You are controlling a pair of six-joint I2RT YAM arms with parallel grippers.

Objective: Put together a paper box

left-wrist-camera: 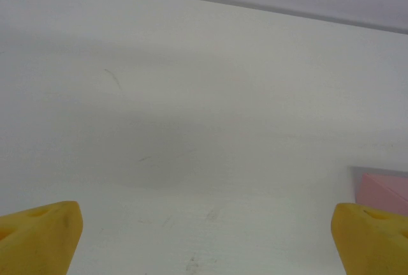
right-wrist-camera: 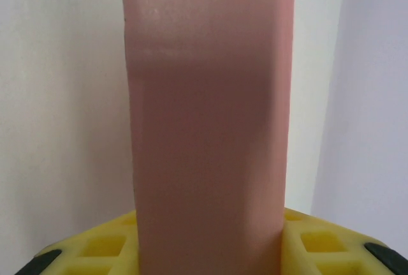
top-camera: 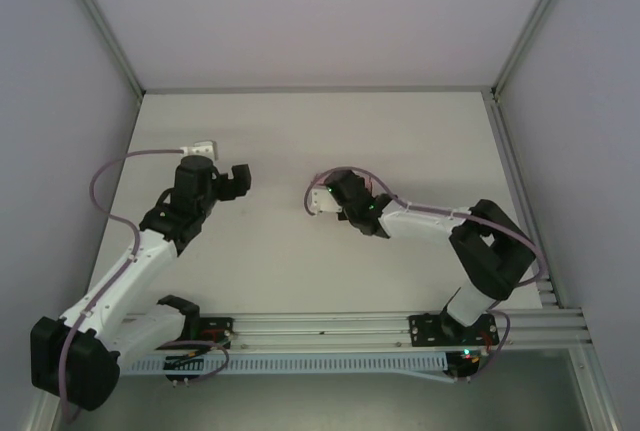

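**Right gripper (right-wrist-camera: pixel 210 252) clamps the box; left gripper waits wide**

Right gripper's yellow fingers (right-wrist-camera: pixel 319 243) sit nearest in its wrist view, pressed to either side of the pink box (right-wrist-camera: pixel 210 128), so it holds the box at its near end. From there the box runs straight out, away from the wrist, as a long flat-faced shape with a soft crease down its right side. Its far end is cut off by the top of the view, and I cannot tell whether the flaps there are tucked. Beyond it lie the white table (right-wrist-camera: pixel 64 128) and a pale wall.

Left gripper (left-wrist-camera: pixel 204 237) stands at its widest and holds nothing; its two yellow tips show at the bottom corners of its wrist view. Past them is bare table, then a corner of the box at the right edge, then the wall.

From above, the two grippers face each other over the middle of the table, near but apart, with the box at the right one's tip.

In my judgement the step in hand is securing the box with one arm so that the other can work its flaps. The next move calls for the left gripper to travel right, line up on the free end and narrow before pressing. Thin card dents easily, so contact should be light.
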